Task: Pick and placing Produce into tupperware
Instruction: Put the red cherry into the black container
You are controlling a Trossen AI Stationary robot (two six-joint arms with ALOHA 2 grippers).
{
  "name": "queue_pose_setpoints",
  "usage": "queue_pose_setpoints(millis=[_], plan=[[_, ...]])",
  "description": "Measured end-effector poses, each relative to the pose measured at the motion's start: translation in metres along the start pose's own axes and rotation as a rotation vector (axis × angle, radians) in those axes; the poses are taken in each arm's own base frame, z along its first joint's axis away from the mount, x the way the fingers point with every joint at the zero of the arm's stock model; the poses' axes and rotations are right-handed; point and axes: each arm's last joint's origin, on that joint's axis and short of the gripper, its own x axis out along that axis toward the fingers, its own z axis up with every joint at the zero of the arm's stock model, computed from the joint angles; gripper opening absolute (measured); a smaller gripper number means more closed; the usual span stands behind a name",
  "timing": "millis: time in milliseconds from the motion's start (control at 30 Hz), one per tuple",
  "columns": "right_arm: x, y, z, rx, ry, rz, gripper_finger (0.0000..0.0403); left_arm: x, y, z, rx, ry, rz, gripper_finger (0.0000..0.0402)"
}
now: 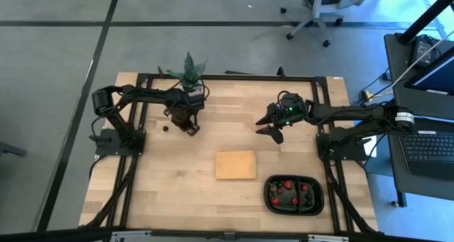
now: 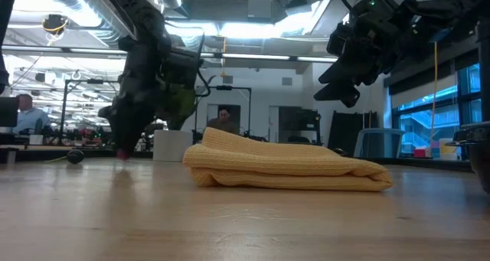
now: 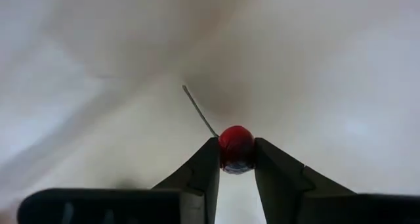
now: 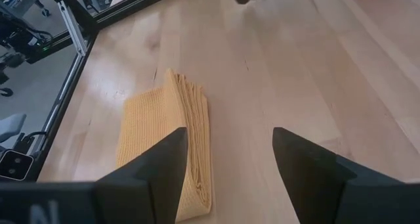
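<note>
Several berries (image 1: 289, 191) lie in the tray (image 1: 269, 196). The left gripper (image 3: 236, 159) pinches a red berry (image 3: 235, 147), seemingly at the table; the right gripper (image 4: 228, 159) hangs open, empty.

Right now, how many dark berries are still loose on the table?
1 that I can see: a dark berry lies on the table just left of the left tool, which is shut on a red berry. Others may be hidden.

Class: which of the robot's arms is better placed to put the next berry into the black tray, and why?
Left. The left gripper is already shut on a small red berry. The right gripper hangs open and empty above the table, though nearer the black two-compartment plastic tray.
</note>
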Motion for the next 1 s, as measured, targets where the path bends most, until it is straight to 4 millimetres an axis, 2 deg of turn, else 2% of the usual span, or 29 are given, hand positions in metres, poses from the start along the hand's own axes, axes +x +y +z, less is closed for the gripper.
queue_pose_setpoints(millis=[233, 433, 567, 700, 1000], plan=[[0.0, 0.0, 0.0, -0.002, 0.0, 0.0, 0.0225, -0.018, -0.022, 0.005, 0.162, 0.057, -0.306, 0.0074], [0.0, 0.0, 0.0, -0.004, -0.001, 0.0, 0.0225, -0.03, -0.057, 0.005, 0.396, -0.018, -0.535, 0.0079], [0.0, 0.0, 0.0, -0.026, -0.002, 0.0, 0.0225, -0.035, -0.091, 0.001, 0.6, -0.153, -0.694, 0.0078], [0.0, 0.0, 0.0, -0.028, -0.004, 0.0, 0.0225, -0.042, -0.124, -0.007, 0.778, -0.342, -0.767, 0.0075], [0.0, 0.0, 0.0, -0.028, -0.004, 0.0, 0.0225, -0.059, -0.176, -0.034, 0.981, -0.856, -0.663, 0.0079]])
